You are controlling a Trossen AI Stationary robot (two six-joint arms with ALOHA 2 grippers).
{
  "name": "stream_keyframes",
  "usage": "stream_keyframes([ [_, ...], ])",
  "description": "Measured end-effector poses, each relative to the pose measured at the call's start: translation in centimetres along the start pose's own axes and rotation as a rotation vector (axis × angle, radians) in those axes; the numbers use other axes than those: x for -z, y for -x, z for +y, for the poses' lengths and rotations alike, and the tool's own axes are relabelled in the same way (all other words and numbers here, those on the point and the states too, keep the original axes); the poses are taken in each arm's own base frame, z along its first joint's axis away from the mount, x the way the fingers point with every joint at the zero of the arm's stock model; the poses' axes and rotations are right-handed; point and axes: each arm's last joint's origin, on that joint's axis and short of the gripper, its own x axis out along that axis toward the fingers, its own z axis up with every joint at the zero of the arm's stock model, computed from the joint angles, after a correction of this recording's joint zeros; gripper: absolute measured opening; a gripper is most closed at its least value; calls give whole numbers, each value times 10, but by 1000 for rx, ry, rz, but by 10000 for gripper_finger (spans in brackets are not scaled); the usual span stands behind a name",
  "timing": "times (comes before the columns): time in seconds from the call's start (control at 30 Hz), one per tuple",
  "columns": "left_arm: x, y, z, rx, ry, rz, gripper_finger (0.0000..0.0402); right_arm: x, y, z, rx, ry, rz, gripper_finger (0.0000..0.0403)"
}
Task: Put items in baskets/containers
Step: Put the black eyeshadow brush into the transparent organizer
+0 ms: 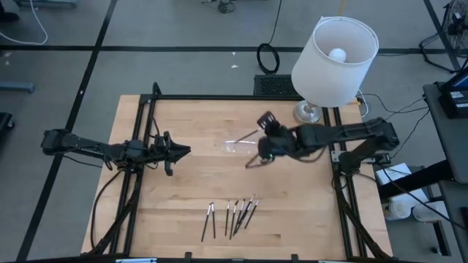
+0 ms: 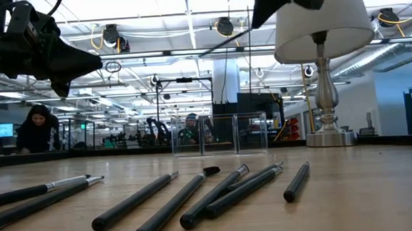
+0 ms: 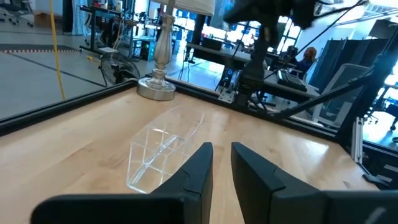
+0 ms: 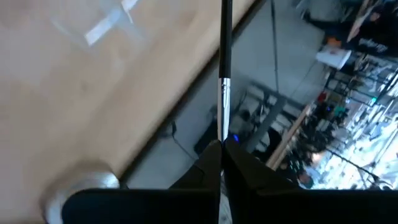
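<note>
Brushes lie in a loose row on the near part of the wooden counter [image 1: 146, 183]: 2 [image 1: 209, 219] a little to the left and a tighter bunch [image 1: 241, 213] just right of them, about 7 in all, though the bunch overlaps too much for a sure count. In the low view they show as dark sticks with pale metal ends, pointing away toward the clear tray [image 2: 218, 135], which sits well beyond them near the middle of the counter, empty as far as can be seen. 1 more brush [image 4: 224, 68] is up in the air, pinched at its metal end by the right gripper [image 4: 222, 146], whose jaws are clamped together on it; that gripper [image 1: 267, 142] hangs just right of the tray [image 1: 238, 145]. The left gripper [image 1: 175, 152] hovers to the left of the tray with nothing in it, its jaws slightly apart, pointing at the tray [image 3: 163, 151]. A white lamp [image 1: 333, 62] stands at the far right corner.
</note>
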Motion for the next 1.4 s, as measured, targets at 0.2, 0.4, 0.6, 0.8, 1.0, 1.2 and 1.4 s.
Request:
stream_keyframes([
  [0.2, 0, 0, 0, 0, 0, 0, 65, 7, -25, 2, -111, 126, 97, 0],
  [0.4, 0, 0, 0, -1, 0, 0, 65, 5, -37, 6, -167, 184, 139, 0],
  [0.6, 0, 0, 0, 0, 0, 0, 65, 0, -45, 13, -227, 256, 176, 0],
  [0.8, 0, 0, 0, -1, 1, 0, 65, -7, -56, 16, -248, 292, 201, 0],
  [1.0, 0, 0, 0, 0, 1, 0, 65, -14, -71, 20, -274, 334, 240, 0],
  [1.2, 0, 0, 0, 0, 1, 0, 65, -20, -88, 24, -312, 348, 267, 0],
  [1.4, 0, 0, 0, 0, 2, -1, 65, -29, -105, 26, -323, 316, 264, 0],
])
